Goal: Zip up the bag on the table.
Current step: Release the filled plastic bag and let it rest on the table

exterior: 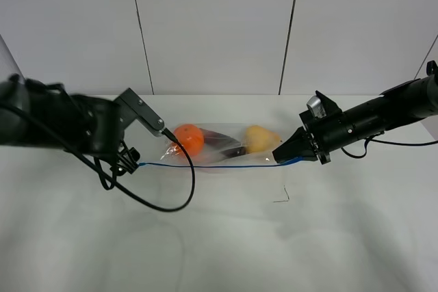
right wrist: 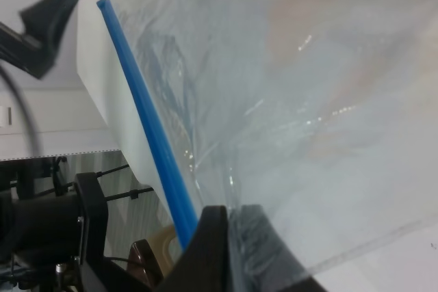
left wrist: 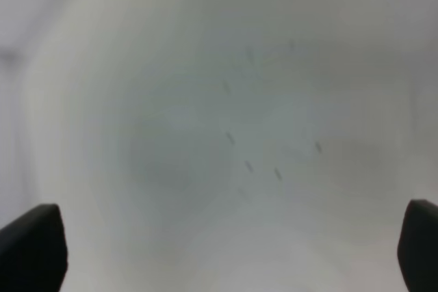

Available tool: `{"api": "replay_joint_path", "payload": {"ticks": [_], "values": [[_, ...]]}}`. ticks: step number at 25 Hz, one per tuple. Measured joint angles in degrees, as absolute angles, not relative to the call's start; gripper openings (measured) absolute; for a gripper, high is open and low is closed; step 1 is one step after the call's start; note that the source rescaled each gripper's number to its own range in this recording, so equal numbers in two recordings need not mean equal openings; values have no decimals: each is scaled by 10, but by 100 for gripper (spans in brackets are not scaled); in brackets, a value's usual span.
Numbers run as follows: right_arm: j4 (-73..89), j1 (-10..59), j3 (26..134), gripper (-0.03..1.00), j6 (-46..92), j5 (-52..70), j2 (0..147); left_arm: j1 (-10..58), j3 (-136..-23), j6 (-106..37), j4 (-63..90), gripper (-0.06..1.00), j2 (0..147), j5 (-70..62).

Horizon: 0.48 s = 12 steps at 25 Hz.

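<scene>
The bag (exterior: 226, 147) is seen lying on the white table (exterior: 219, 237), toward the far middle, between the two arms. Its blue zipper strip (exterior: 212, 165) is stretched along the near edge. An orange fruit (exterior: 188, 139), a dark purple fruit (exterior: 222, 143) and a yellow fruit (exterior: 259, 138) are visible through the clear film. The right gripper (exterior: 279, 156) is closed on the bag's right end, and in the right wrist view the strip is seen running into the pinched fingers (right wrist: 209, 244). The left gripper (exterior: 125, 161) is placed just beside the strip's left end. In its wrist view the fingertips (left wrist: 31, 247) are spread wide, with only bare table between them. The film is judged thin, soft, crinkly and slippery, so it is likely to buckle rather than be pushed. The fruit is judged to give the bag enough weight to anchor it, though it may roll and drag the film. The strip is judged the only firm part, so hold is best taken on it, with one end kept taut while the other fingers are closed narrowly over it and drawn along. Whether any length is already sealed cannot be told.
</scene>
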State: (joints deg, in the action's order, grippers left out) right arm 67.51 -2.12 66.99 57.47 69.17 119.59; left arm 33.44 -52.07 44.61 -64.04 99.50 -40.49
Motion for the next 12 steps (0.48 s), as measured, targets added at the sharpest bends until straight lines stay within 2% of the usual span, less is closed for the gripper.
{"api": "replay_joint_path", "payload": {"ticks": [6,12], "values": [[675,-21,670,0,575,692,1196,165,-574,219,-342,100,938,-402],[669,-21,670,0,575,692,1196,26,-590,120,-197,100,908,-458]]}}
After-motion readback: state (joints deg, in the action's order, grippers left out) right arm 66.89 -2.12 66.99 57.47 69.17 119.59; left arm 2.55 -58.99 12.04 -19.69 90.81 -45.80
